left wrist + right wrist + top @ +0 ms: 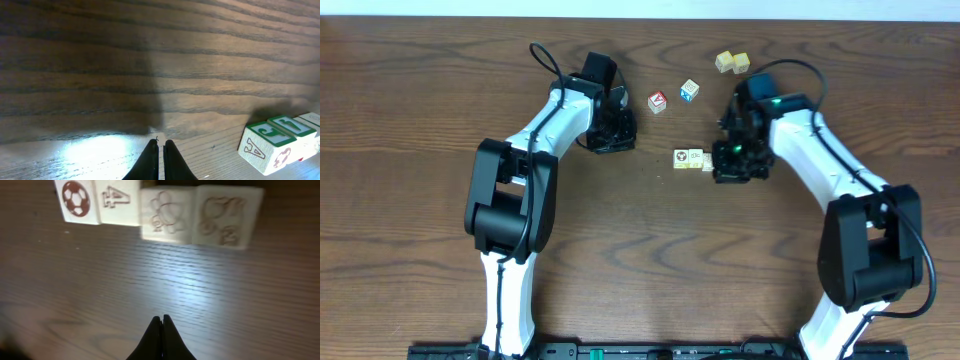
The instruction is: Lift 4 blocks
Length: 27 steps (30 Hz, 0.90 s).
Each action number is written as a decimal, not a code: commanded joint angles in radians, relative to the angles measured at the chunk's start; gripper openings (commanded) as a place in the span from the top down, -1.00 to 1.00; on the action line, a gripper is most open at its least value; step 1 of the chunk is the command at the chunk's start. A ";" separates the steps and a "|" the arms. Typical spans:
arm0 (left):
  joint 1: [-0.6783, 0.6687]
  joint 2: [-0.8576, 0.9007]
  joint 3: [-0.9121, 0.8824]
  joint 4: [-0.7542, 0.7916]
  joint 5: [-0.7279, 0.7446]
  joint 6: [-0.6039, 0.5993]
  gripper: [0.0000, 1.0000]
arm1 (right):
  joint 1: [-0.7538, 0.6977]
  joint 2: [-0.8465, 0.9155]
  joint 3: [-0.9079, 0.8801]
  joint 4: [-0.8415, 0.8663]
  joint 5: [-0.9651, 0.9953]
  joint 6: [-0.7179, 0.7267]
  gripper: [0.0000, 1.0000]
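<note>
Four cream-white blocks stand in one touching row on the table. The right wrist view shows them at the top: a ball-print block (76, 200), a "4" block (118, 200) and two with faint prints (165, 215) (228, 217). Overhead, the row (688, 158) runs into my right gripper (728, 165), which covers its right end. My right gripper (161, 317) is shut and empty, a little short of the row. My left gripper (613, 138) (161, 143) is also shut and empty, well left of the row's end block (262, 147).
A red-faced cube (657, 101) and a blue-faced cube (689, 91) lie behind the row. Two yellow cubes (732, 62) sit at the back near the right arm. Bare wooden table (650, 250) spreads in front between the arms.
</note>
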 commanded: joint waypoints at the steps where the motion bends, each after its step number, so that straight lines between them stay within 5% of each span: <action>1: 0.003 -0.012 -0.007 -0.003 0.002 0.014 0.86 | 0.028 0.003 -0.006 0.004 0.111 0.092 0.97; 27: 0.003 -0.012 -0.007 -0.005 0.002 0.014 0.86 | 0.091 0.009 -0.212 0.322 0.182 0.097 0.97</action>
